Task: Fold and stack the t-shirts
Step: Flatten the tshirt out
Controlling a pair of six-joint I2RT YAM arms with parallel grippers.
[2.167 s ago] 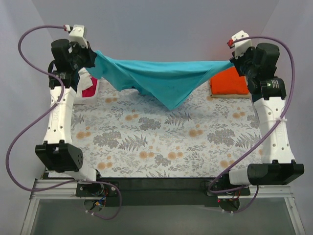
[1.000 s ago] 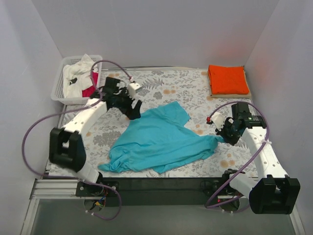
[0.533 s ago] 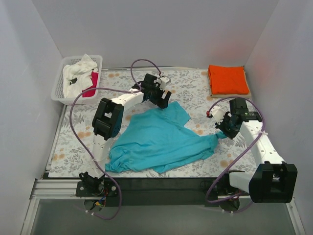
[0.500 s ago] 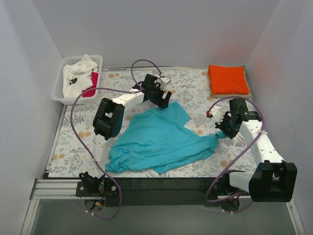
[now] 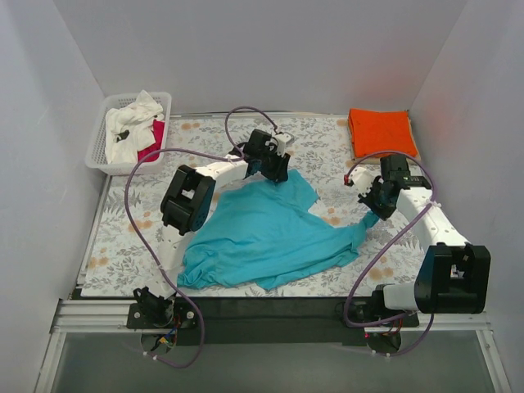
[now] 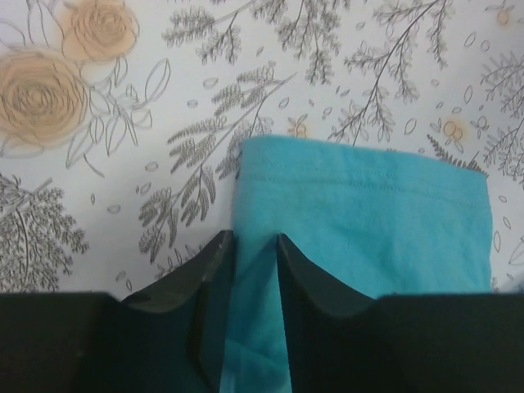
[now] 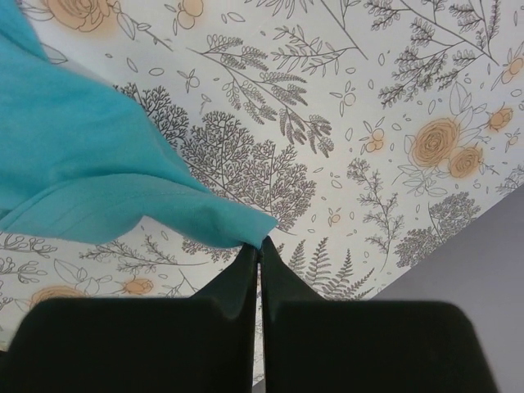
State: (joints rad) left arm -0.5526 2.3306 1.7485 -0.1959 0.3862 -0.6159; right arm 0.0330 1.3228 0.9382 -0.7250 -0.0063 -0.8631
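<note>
A teal t-shirt (image 5: 262,229) lies spread and rumpled on the flowered table cover. My left gripper (image 5: 277,172) is at the shirt's far corner. In the left wrist view its jaws (image 6: 255,241) stand a narrow way apart, one finger (image 6: 209,278) just outside the teal hem (image 6: 368,221), and cloth fills the gap. My right gripper (image 5: 372,214) is shut on the shirt's right tip; its tips (image 7: 260,244) meet on the teal cloth (image 7: 82,164). A folded orange t-shirt (image 5: 381,133) lies at the back right.
A white lattice basket (image 5: 100,146) stands at the back left with white (image 5: 131,123) and red-pink (image 5: 152,150) cloth in it. Grey walls close in on three sides. A purple cable (image 5: 246,119) arches over the left arm.
My left arm has reached farther right onto the shirt's far corner and its jaws are closing around the hem. The right gripper has lowered the shirt's tip toward the front.
</note>
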